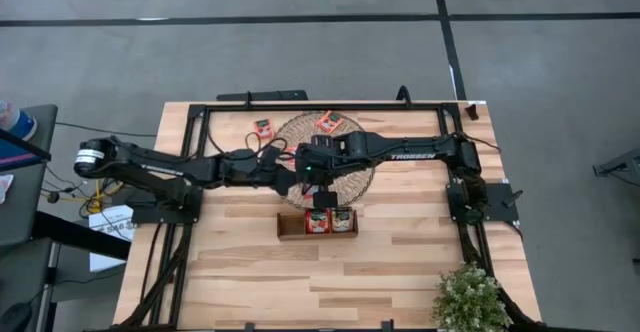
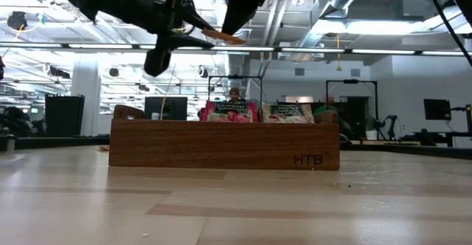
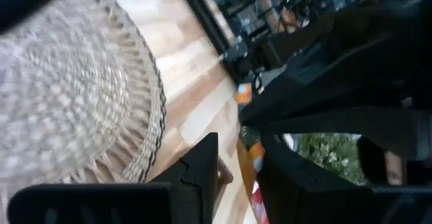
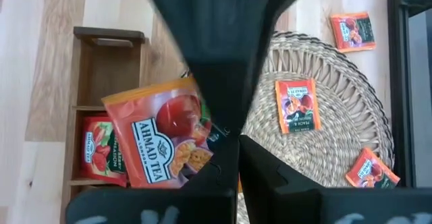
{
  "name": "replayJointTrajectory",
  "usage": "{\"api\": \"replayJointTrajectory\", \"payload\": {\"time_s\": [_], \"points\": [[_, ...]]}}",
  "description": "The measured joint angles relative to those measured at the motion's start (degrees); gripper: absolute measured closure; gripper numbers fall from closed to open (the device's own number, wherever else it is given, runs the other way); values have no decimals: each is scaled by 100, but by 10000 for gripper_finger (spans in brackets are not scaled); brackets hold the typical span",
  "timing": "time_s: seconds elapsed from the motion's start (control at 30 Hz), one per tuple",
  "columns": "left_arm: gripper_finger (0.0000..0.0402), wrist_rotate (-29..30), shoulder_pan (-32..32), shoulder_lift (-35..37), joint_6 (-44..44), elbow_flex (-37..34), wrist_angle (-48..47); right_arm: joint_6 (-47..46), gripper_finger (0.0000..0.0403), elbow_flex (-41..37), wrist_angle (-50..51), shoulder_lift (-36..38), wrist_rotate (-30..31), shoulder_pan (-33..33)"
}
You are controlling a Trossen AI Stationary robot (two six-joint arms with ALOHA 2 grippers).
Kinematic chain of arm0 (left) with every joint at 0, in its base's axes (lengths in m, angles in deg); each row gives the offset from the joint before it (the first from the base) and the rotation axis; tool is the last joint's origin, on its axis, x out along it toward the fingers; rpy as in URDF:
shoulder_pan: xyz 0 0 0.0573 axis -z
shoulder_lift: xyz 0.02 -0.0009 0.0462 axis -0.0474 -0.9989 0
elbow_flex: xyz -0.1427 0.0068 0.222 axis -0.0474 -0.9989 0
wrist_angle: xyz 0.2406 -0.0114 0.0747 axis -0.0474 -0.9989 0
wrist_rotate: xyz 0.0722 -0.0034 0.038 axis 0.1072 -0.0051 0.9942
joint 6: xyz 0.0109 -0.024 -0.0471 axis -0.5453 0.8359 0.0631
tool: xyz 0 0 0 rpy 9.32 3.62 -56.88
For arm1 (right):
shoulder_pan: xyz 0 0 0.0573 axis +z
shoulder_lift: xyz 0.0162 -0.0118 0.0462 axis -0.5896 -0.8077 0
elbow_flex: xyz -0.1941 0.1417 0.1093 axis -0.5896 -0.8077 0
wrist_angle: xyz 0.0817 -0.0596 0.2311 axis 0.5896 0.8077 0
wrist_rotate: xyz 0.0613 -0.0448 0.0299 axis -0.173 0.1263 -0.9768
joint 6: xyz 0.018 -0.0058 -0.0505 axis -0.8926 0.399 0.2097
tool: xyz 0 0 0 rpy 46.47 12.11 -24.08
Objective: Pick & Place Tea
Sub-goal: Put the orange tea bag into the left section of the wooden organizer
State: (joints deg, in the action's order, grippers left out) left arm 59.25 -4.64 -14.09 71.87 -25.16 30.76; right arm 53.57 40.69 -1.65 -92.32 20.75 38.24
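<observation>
Right end effector (image 4: 233,158): two dark fingers (image 4: 209,190) closed together, a second dark arm (image 4: 216,42) crossing in front.

Held tea sachet (image 4: 158,140): orange-red, printed "AHMAD TEA", tilted, its edge pinched at the fingertips, hanging over the wooden tray (image 4: 108,38).

Wooden tray: brown, compartmented, on the pale plank worktop (image 4: 40,62); one compartment bare, the next holding a red sachet (image 4: 101,150).

Woven mat (image 4: 337,89): round, beside the tray, carrying two orange sachets (image 4: 295,106), (image 4: 370,169). A further sachet (image 4: 352,32) lies on the worktop just off the mat's rim.

Both arms meet mid-table; right pincer (image 4: 229,143) clamped, left pincer (image 3: 236,163) part open.
</observation>
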Motion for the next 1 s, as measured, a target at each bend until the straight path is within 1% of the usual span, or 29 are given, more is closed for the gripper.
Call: {"api": "replayJointTrajectory", "payload": {"time_s": [0.17, 0.23, 0.3, 0.43, 0.5, 0.87, 1.0], "points": [[316, -140, -1, -370, -31, 289, -26, -5, 403, -4, 146, 0, 2, 0], [324, -159, -1, -447, -69, 363, -19, -25, 403, -4, 188, 0, 24, 0], [339, -188, -1, -453, -100, 375, -8, -45, 403, -2, 139, 0, 18, -1], [384, -173, 1, -451, -116, 376, -15, -50, 403, 0, 139, 0, 17, 2], [396, -147, 1, -451, -116, 376, -22, -22, 403, 0, 137, 0, 17, 0], [401, -162, 1, -447, -94, 379, -123, -73, 403, 0, 194, 0, -17, 2], [401, -218, 5, -447, -116, 381, -212, -109, 396, 4, 243, 0, -412, -13]]}}
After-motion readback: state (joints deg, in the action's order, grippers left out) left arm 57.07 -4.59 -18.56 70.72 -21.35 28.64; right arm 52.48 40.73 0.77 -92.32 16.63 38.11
